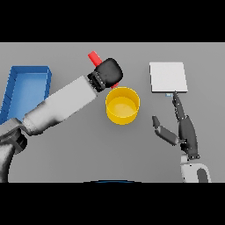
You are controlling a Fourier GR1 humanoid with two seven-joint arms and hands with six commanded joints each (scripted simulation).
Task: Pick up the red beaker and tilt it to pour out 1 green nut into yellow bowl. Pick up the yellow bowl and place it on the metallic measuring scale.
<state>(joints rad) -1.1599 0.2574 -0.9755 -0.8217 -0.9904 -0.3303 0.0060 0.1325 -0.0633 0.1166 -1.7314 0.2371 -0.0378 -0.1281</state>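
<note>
My left hand (108, 72) is curled round the red beaker (94, 57), of which one end sticks out up and to the left and the other shows below the hand at the bowl's rim. The hand hovers just behind the yellow bowl (122, 105), which stands mid-table. I see no green nut; the bowl's inside looks plain yellow. The metallic measuring scale (168, 77) is the pale square plate at the back right. My right hand (180, 127) rests open to the right of the bowl, its fingers straight and pointing towards the scale's front edge.
A blue tray (26, 88) stands at the left edge of the table, partly behind my left forearm.
</note>
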